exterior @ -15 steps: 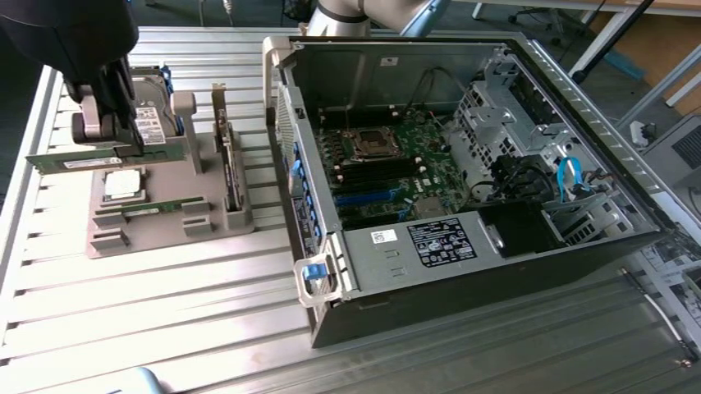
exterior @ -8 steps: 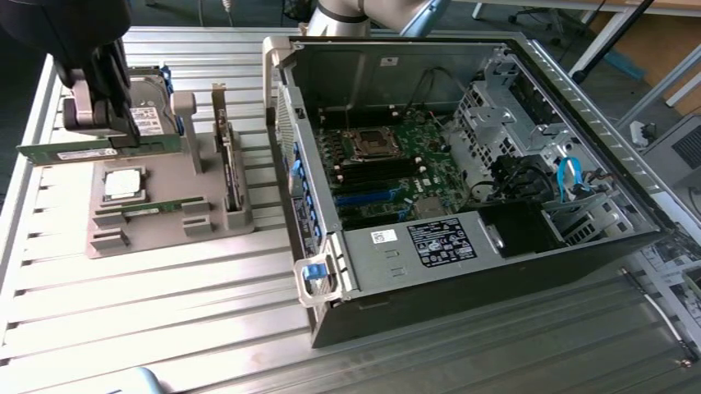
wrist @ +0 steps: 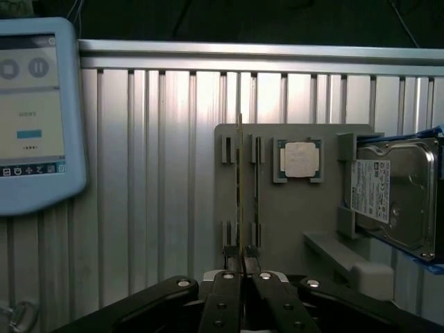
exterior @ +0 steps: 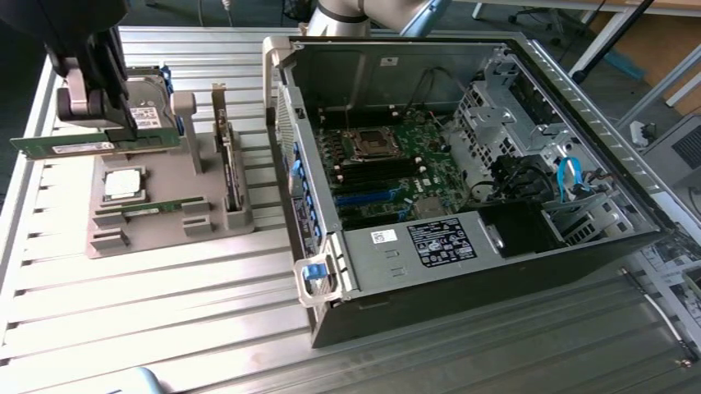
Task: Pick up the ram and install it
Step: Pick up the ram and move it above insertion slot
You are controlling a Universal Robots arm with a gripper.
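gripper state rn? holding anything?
Gripper: closed, holding the ram.

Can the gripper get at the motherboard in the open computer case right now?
Probably yes: the dark metal computer case lies open-sided, leaving the green motherboard exposed from above. The black gripper, shut on the long green ram stick, hangs beside the case.
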